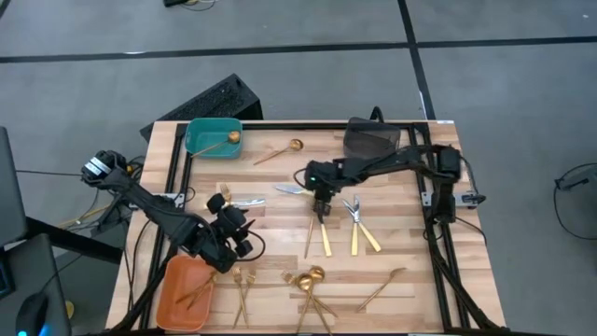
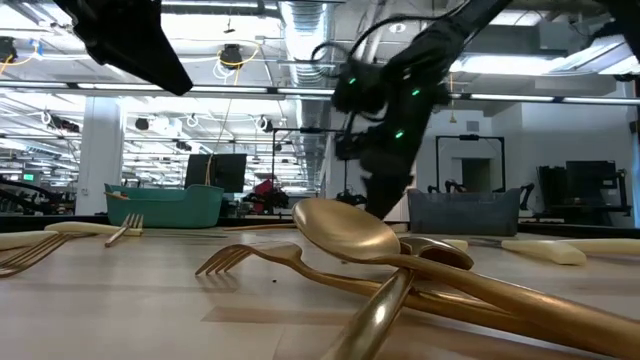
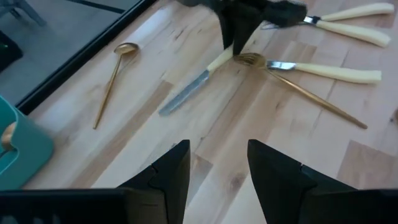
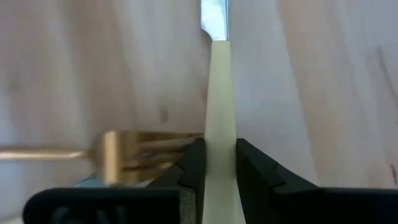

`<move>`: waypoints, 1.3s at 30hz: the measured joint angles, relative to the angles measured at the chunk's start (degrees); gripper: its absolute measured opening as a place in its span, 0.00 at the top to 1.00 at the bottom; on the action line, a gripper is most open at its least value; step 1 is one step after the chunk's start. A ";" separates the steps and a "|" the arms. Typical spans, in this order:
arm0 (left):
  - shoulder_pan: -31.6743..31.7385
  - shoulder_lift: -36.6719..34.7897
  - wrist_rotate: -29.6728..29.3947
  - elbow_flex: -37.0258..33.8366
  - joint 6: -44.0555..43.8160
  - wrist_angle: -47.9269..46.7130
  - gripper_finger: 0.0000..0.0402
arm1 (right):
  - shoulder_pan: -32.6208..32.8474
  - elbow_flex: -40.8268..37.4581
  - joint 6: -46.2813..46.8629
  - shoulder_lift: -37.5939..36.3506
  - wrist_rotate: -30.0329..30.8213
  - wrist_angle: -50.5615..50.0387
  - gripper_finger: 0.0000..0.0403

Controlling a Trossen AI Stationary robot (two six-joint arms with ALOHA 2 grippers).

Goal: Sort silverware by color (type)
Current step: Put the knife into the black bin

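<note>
At the centre of the desk (image 1: 280, 177), the right gripper (image 4: 216, 163) closes its fingers (image 4: 194, 165) on the pale handle of a knife (image 4: 215, 106) lying flat on the wood, both fingers pressed against the handle's sides, the silver blade pointing away from the wrist. A gold fork (image 4: 134, 149) lies with its tines touching the same handle just beside the fingers. From here the fork is the hazard: a lift could drag or flick it aside, and a grip near the handle's middle may let the blade droop or swing. The left gripper (image 3: 214, 171) waits with fingers apart over the desk's centre-left, behind and to the right of the orange bin (image 1: 182, 291), empty. The remaining silverware is scattered over the desk: more pale-handled knives (image 1: 362, 231) right of centre, gold spoons and forks (image 1: 310, 278) along the front edge, one gold spoon (image 1: 280, 151) near the teal bin (image 1: 213, 136) at the back-left.
</note>
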 joint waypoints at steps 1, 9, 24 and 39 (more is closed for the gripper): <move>-0.37 0.00 -0.01 0.00 -0.04 0.00 0.63 | 0.25 -2.31 -0.03 -2.33 0.00 1.81 0.78; -1.45 0.48 -3.53 -0.02 -4.10 0.22 0.63 | -1.15 -19.81 0.06 -22.60 13.03 10.67 0.78; 2.51 0.48 -5.82 -0.04 -1.25 1.04 0.63 | -18.65 -34.72 -16.75 -39.55 36.43 21.00 0.78; 7.04 0.46 -9.37 -0.04 5.78 0.00 0.63 | -31.90 -35.61 -11.82 -38.15 23.43 19.96 0.55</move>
